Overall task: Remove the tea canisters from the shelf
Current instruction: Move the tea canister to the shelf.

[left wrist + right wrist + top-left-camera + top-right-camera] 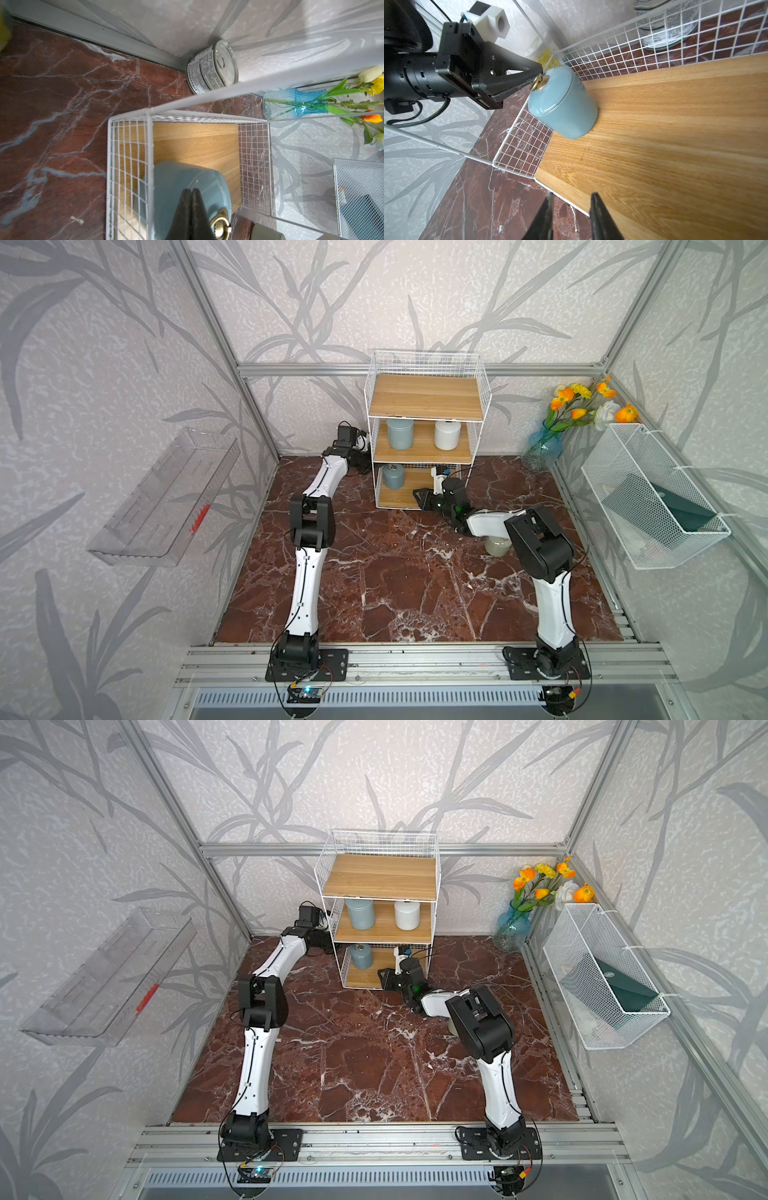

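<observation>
Shelf (426,396) of white wire with three wooden boards stands at the back of the red marble desk (395,580) in both top views. Its top board is bare. The middle board carries an upper blue-grey canister (400,433) and a white canister (447,435), set apart. The bottom board carries a lower blue-grey canister (393,477) at its left end. A beige canister (495,548) is off the shelf, on the desk and partly hidden under the right arm. The left arm (320,485) reaches to the shelf's left side. The right hand (417,494) sits at the front right of the bottom board. From the left wrist, the left hand (191,192) has its fingers pressed together over the lower blue-grey canister's lid, with the brass ring pull (220,225) right against them. From the right wrist, the left hand's tips meet on that upright ring and appear to pinch it. The lower blue-grey canister stands close against the low mesh side wall. The right hand's fingers are slightly spread and hold nothing, at the board's front edge, well apart from it. The step in hand looks like taking out the second of four canisters. The next move likely calls for lifting it by the ring over the low mesh wall without striking the board above, or drawing it toward the open front for the right hand.
</observation>
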`<state>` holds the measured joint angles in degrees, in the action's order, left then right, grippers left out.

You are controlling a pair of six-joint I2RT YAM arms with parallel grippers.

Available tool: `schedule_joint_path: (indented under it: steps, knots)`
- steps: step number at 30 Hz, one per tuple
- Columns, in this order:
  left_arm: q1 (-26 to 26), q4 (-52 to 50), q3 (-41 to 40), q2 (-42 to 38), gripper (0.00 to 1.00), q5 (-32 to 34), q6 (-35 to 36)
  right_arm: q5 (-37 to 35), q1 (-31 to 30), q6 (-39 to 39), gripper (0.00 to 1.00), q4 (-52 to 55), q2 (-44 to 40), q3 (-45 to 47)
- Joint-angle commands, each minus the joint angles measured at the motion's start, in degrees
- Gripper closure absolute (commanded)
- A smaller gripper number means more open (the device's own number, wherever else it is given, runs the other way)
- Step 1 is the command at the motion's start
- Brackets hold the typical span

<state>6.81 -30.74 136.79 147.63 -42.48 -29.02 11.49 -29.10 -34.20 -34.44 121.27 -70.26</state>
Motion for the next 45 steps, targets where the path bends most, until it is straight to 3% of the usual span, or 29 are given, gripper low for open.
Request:
schedule_joint_path:
  steps: [1,12,17,20,24,28,37,45]
  knots:
    - [2.0,-4.4,0.4,0.6,1.00,-1.6,3.7,0.0,0.1,0.4,0.69,-1.1,-3.2,0.7]
    - [2.9,2.4,-16.5,-8.2,1.00,-7.2,5.7,-1.0,0.0,1.1,0.69,0.4,-4.6,1.3]
    - [2.8,4.6,-23.1,-12.4,1.00,-6.3,6.1,-3.7,0.1,2.6,0.69,2.7,-5.2,-0.2]
    - [2.0,9.9,-28.1,-15.3,1.00,-6.2,2.9,-5.7,0.0,3.9,0.69,4.8,-5.1,-2.3]
    - [-0.3,28.6,-40.3,-20.4,1.00,-5.3,-7.7,-10.6,-0.3,4.8,0.69,6.8,-3.8,-4.8]
    - [-2.2,39.7,-47.6,-23.6,0.98,-4.1,-13.2,-13.0,-0.3,5.7,0.69,9.0,-1.1,-8.6]
    - [-2.7,45.3,-48.1,-23.7,0.89,-7.0,-16.0,-14.1,-0.3,7.6,0.69,14.2,7.0,-19.4]
    - [-2.3,40.6,-40.2,-19.1,0.86,-7.7,-16.1,-12.3,-0.3,10.0,0.69,19.3,12.6,-28.8]
